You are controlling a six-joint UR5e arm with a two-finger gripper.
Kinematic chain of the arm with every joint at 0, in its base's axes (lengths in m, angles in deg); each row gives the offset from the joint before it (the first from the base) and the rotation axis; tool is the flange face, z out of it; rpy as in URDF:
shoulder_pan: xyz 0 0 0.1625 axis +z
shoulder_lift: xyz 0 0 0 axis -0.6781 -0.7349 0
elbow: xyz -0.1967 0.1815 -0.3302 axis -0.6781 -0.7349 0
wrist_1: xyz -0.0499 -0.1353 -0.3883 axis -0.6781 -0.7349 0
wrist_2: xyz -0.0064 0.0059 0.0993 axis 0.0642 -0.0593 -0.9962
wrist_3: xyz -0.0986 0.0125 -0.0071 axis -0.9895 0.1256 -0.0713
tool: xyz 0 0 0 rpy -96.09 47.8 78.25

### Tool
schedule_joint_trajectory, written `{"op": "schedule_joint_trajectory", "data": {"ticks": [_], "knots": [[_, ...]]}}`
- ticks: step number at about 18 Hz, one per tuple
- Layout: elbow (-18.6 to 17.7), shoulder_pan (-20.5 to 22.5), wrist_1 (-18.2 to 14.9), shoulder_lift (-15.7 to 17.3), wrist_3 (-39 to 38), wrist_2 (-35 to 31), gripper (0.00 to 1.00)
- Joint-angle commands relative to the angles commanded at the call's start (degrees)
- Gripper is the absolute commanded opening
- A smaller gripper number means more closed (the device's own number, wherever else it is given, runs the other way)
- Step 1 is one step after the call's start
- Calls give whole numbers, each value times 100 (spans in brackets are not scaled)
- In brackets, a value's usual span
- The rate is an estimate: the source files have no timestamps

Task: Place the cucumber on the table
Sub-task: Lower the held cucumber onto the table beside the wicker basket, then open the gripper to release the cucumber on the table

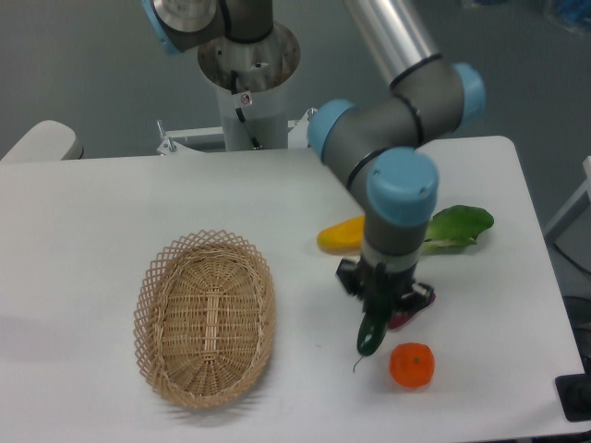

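Note:
The cucumber is slim and dark green, with a thin stem tail trailing toward the front. It hangs nearly upright from my gripper, which is shut on its upper part. Its lower tip sits at or just above the white table, between the wicker basket and the orange; whether it touches the table I cannot tell. The arm's wrist hides the top of the cucumber.
An oval wicker basket stands to the left, empty. An orange lies just right of the cucumber's tip. A yellow mango and a leafy bok choy lie behind the gripper. A dark reddish piece shows behind it.

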Motion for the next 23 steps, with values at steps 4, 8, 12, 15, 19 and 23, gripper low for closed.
{"op": "schedule_joint_trajectory", "data": {"ticks": [4,8,12,15,19,23], "knots": [[-53,-299,255,-299,-81,-53,19],[-114,-379,528,-545,24,-96,19],[-106,-405,563,-651,200,-149,23],[-88,-405,590,-651,209,-150,45],[17,-397,616,-573,227,-141,100],[140,-300,616,-353,288,-141,100]]}}
